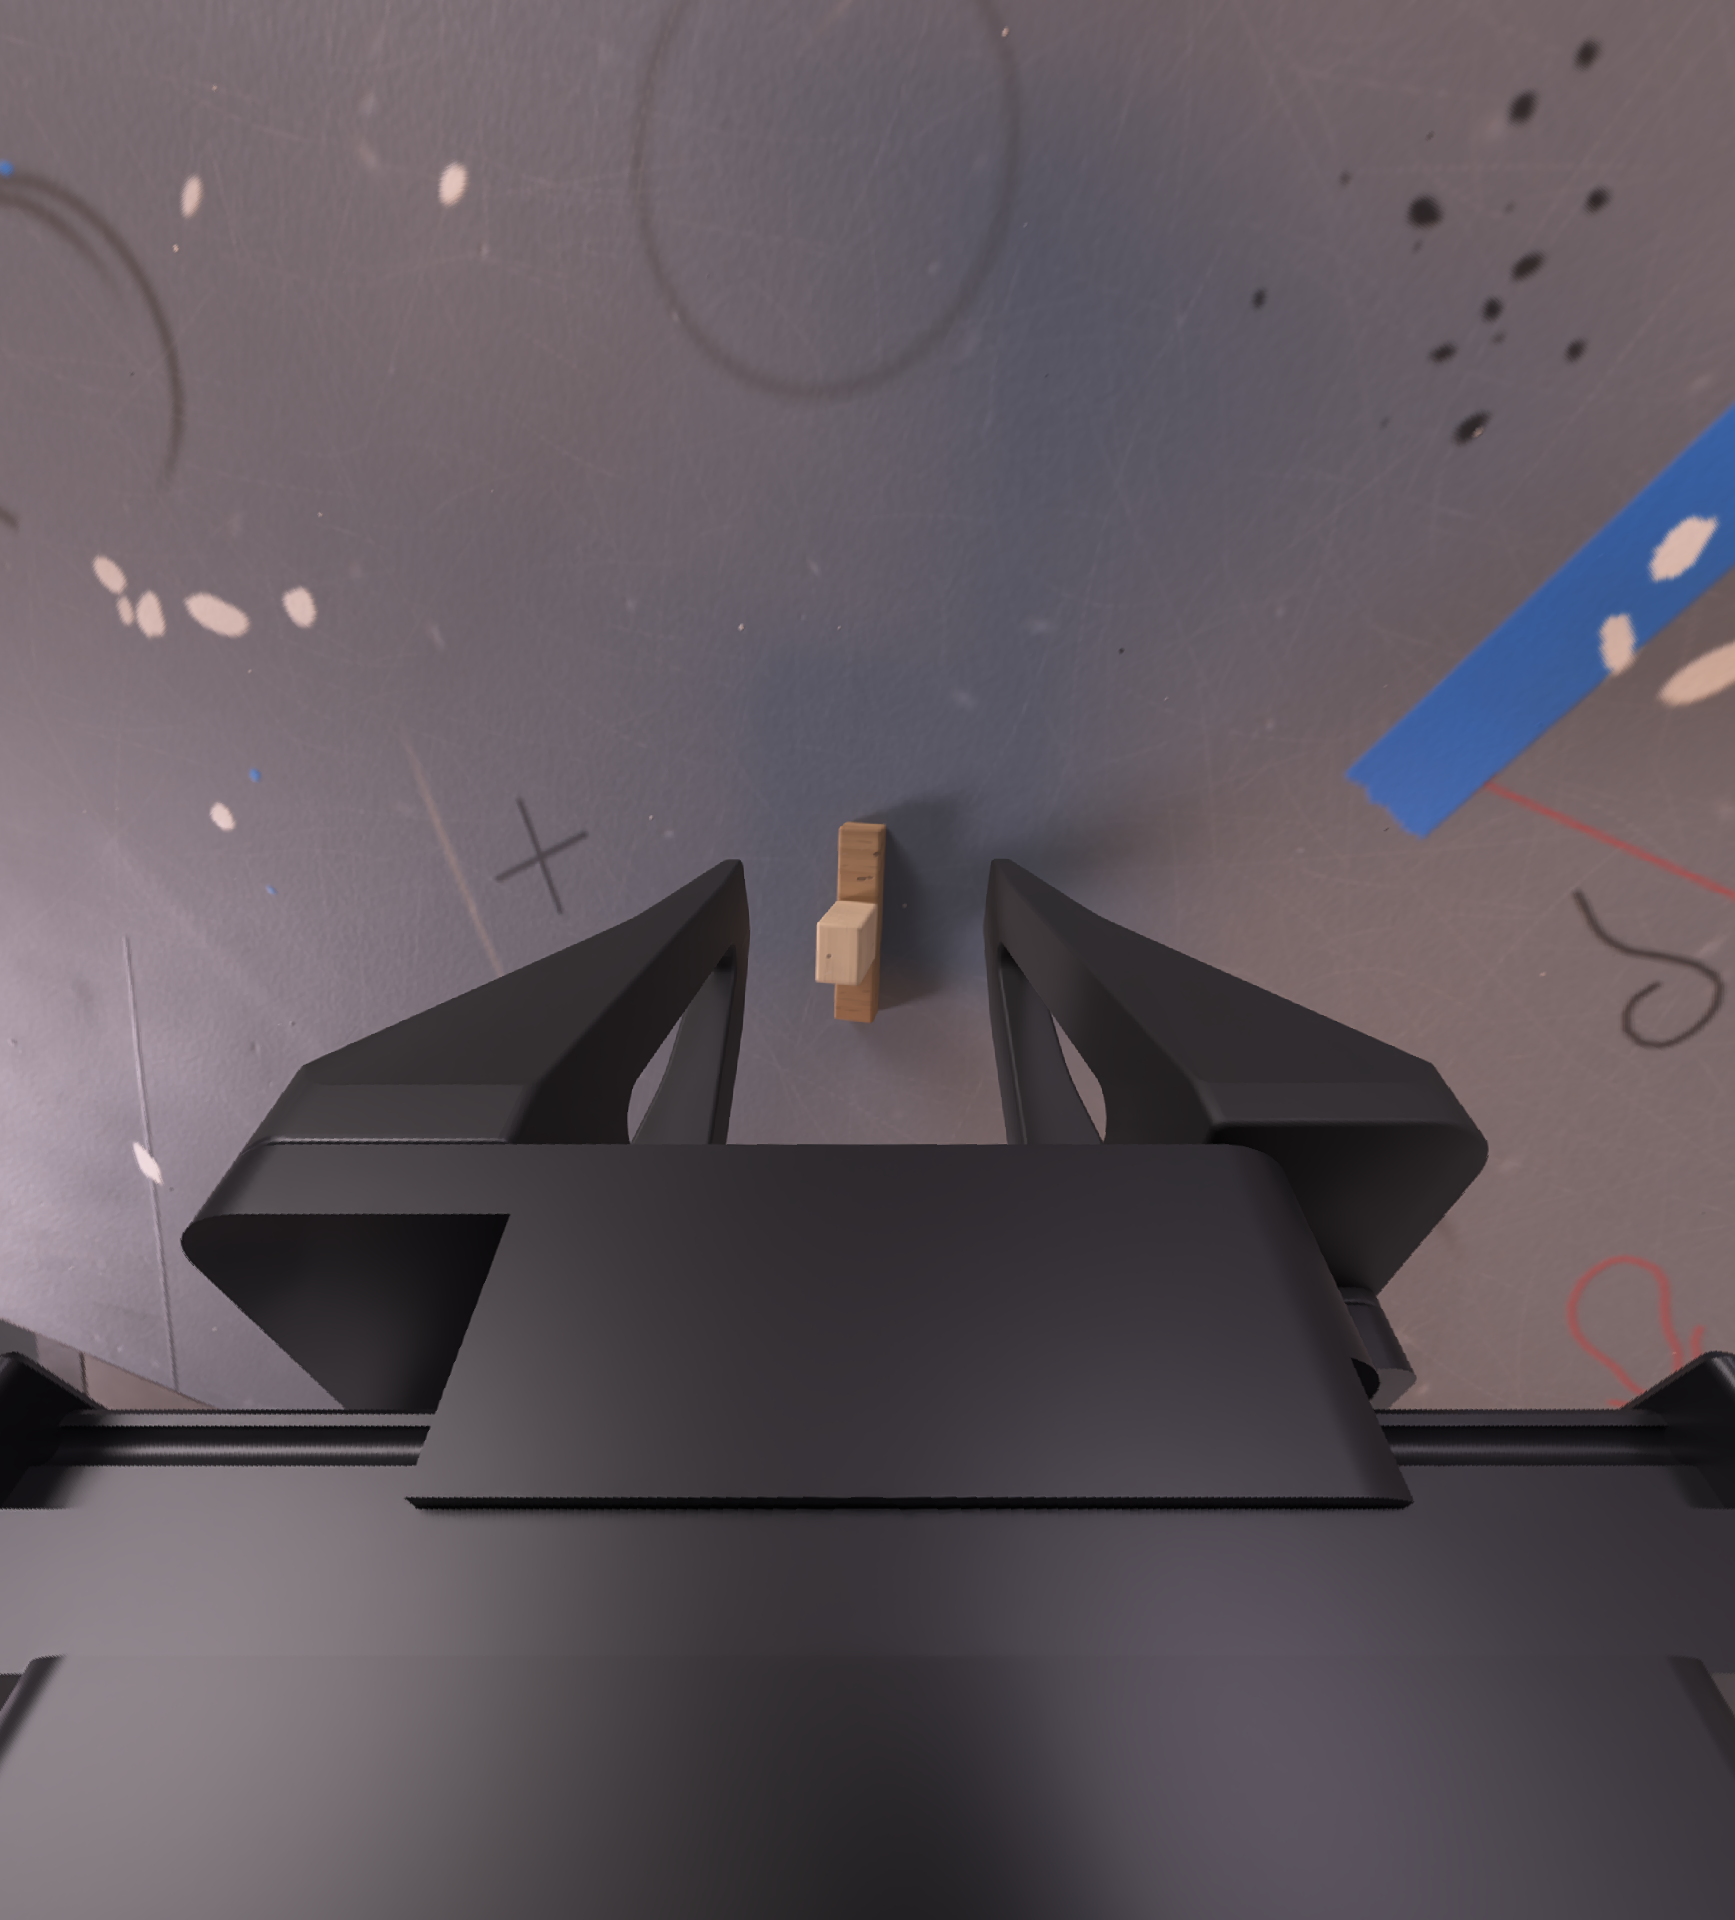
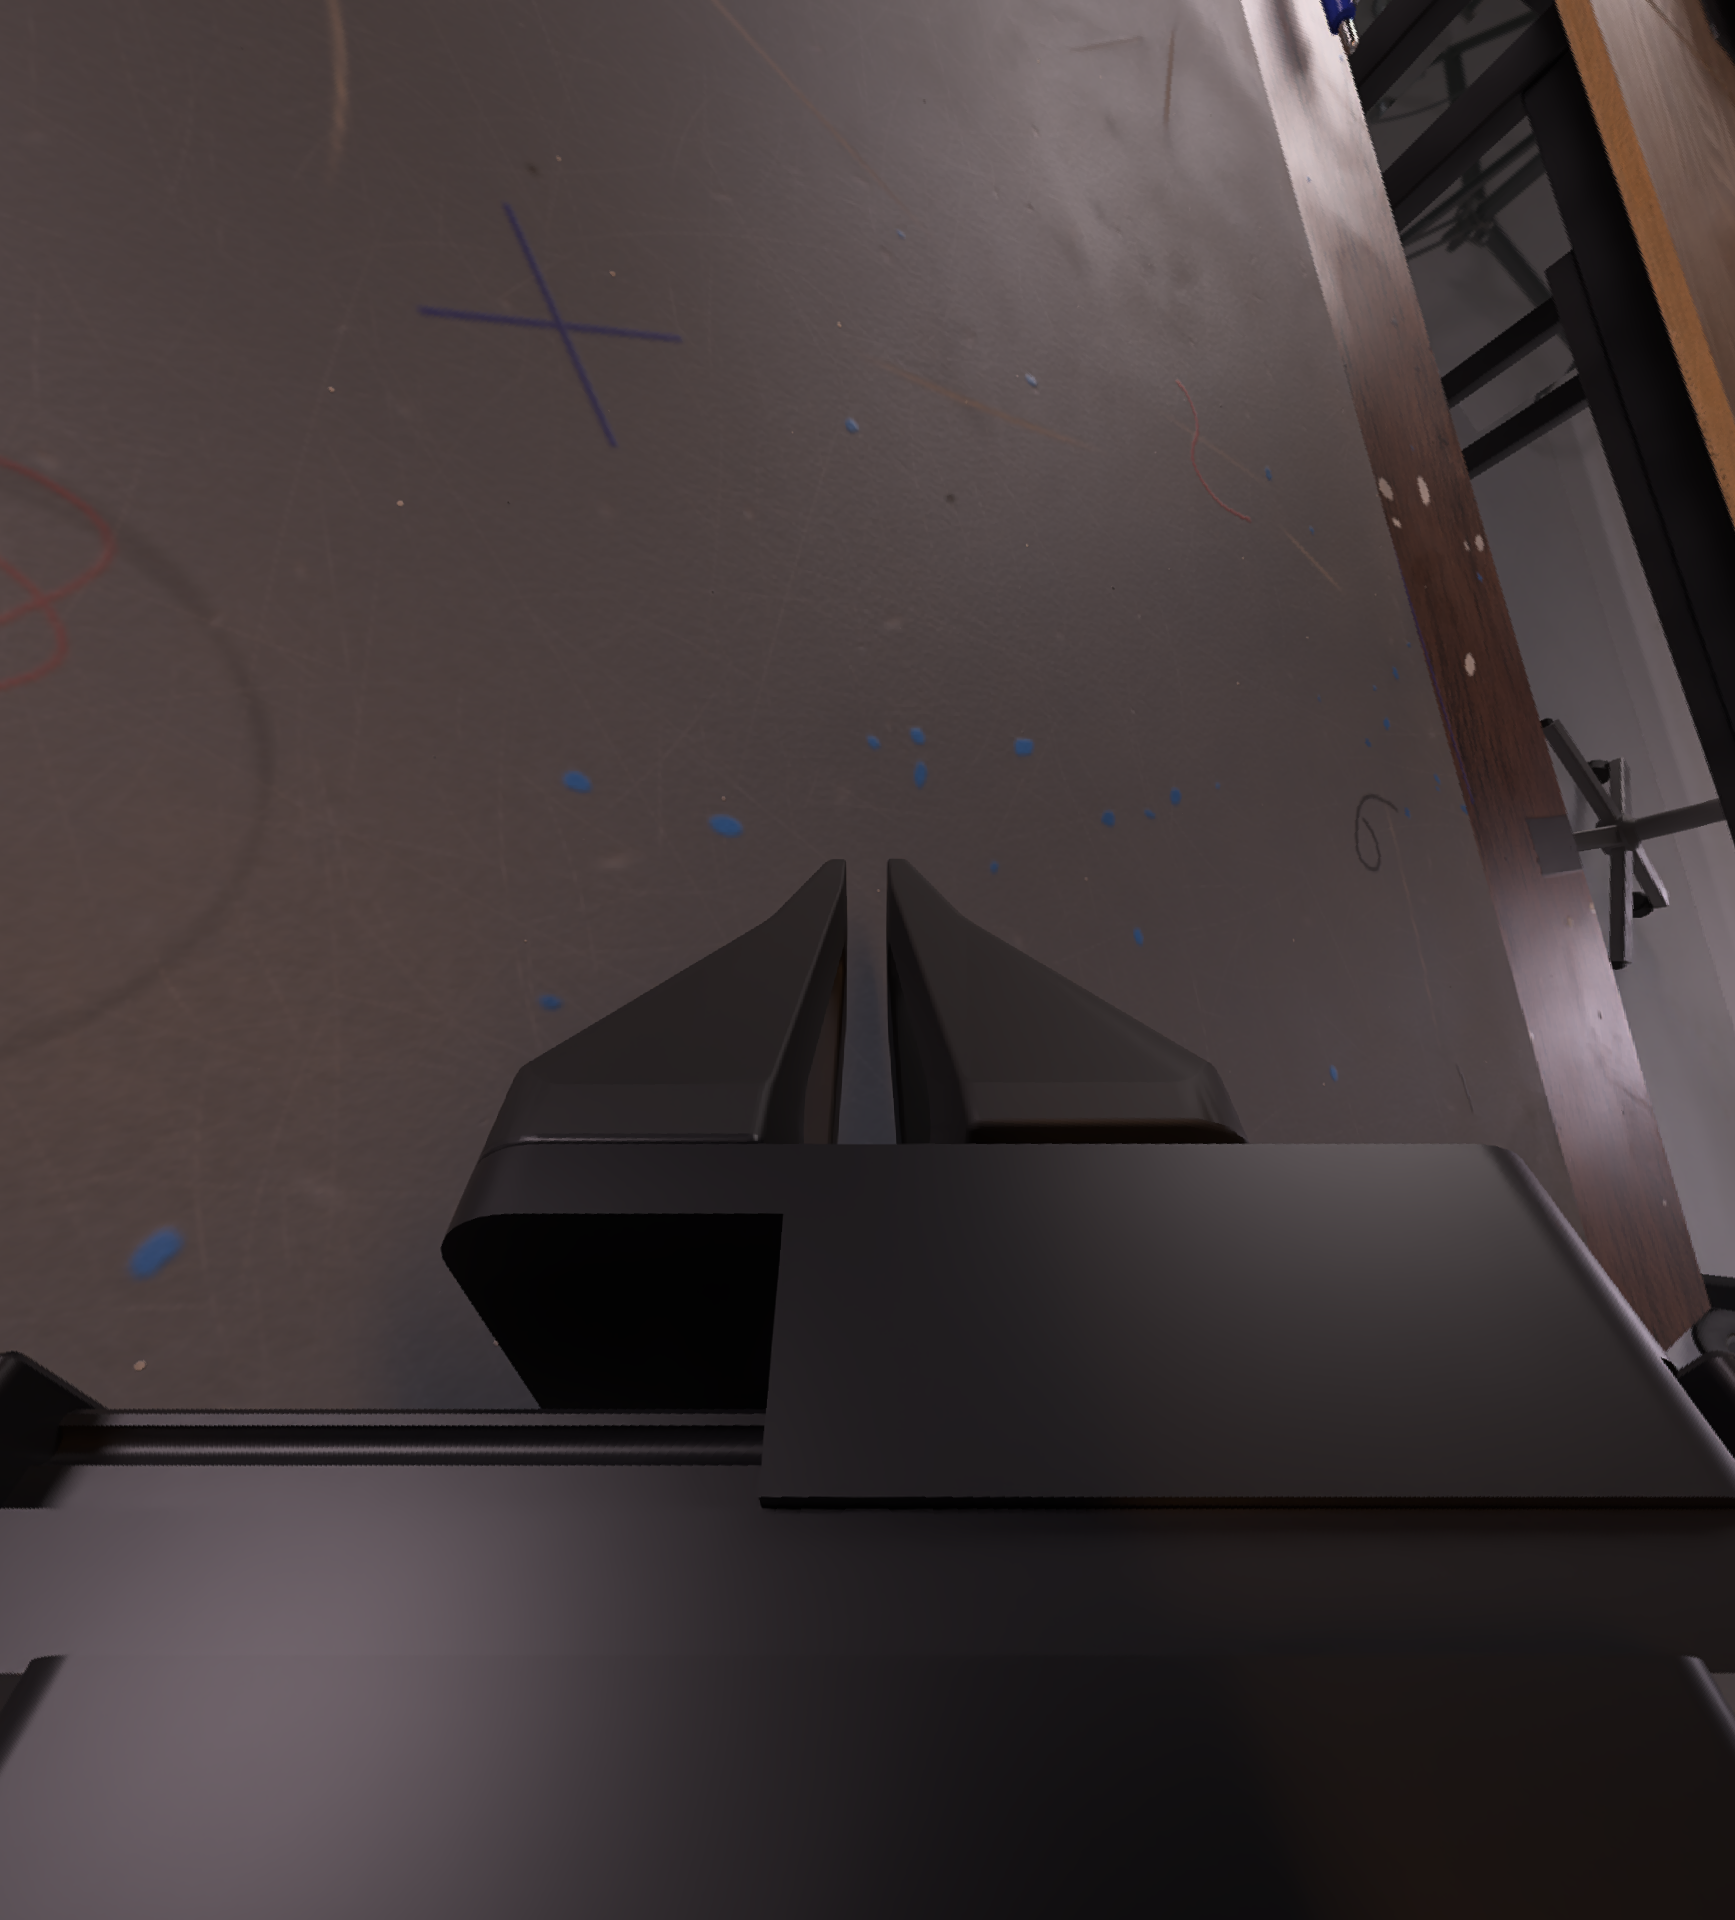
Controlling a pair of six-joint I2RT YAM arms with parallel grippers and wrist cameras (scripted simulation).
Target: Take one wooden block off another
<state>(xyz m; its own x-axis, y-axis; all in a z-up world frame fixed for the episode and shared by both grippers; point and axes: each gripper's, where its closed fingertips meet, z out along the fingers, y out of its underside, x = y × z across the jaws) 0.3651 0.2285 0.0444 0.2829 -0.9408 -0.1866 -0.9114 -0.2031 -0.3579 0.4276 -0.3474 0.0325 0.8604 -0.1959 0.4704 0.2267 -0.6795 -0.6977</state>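
Note:
In the left wrist view a small pale wooden cube [image 1: 845, 941] sits on top of a longer, darker wooden block [image 1: 863, 864] that lies on the grey table. My left gripper [image 1: 865, 883] is open and hangs above them, with the stack in line between its two black fingers and not touched by them. In the right wrist view my right gripper [image 2: 866, 868] is shut and empty above bare table. No block shows in that view.
The grey tabletop [image 1: 634, 520] bears paint spots, pen marks and a strip of blue tape [image 1: 1590, 592] to the right of the blocks. In the right wrist view the table's right edge [image 2: 1445, 623] drops off to a floor with furniture and a chair base [image 2: 1611, 842].

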